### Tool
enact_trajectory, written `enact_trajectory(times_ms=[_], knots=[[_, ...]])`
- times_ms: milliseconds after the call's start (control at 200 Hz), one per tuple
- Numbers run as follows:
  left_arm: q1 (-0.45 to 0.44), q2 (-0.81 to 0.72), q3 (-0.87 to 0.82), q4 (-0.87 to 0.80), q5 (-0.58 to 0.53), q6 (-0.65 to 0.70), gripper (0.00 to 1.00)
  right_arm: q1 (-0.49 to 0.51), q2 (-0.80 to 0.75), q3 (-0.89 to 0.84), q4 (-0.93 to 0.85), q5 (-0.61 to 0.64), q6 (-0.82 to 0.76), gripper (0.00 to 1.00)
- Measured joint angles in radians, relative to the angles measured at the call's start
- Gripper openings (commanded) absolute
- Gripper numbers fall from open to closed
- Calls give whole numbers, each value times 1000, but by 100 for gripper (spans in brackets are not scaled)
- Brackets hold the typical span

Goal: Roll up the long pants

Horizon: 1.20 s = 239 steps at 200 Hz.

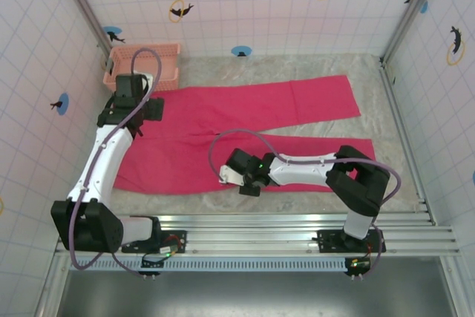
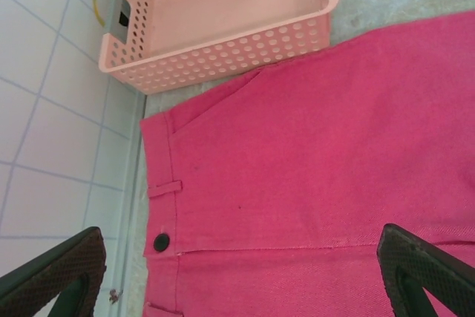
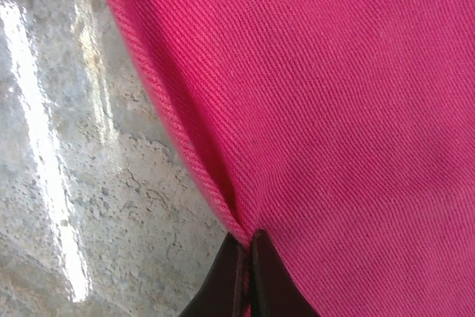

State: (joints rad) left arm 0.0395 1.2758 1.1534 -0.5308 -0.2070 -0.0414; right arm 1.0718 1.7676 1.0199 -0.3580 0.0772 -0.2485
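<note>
long pants (image 3: 349,109) edge within right tool (image 3: 248,276)

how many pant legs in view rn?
2. The far leg of the pants runs right along the back of the table. The near leg lies closer to the arm bases, partly covered by the right arm.
</note>
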Motion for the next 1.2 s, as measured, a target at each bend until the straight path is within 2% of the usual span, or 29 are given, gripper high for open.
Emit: enact_trajectory(times_ms=[175, 365, 661, 801, 1031, 1196], knots=[[-5, -58, -105, 14, 66, 7, 90, -32, -48, 73, -76, 10, -19, 0], [-31, -85, -115, -31, 90, -2, 83, -73, -139, 176, -153, 10, -37, 0], [-164, -249, -141, -164, 132, 8, 83, -211, -120, 332, -196, -41, -45, 0], [-211, -312, -190, -241, 218, 15, 83, -245, -87, 373, -198, -67, -45, 0], [-337, -304, -195, -322, 317, 15, 84, -264, -32, 425, -209, -127, -29, 0], [-406, -184, -175, -346, 368, 14, 84, -276, -4, 453, -209, -148, -10, 0]])
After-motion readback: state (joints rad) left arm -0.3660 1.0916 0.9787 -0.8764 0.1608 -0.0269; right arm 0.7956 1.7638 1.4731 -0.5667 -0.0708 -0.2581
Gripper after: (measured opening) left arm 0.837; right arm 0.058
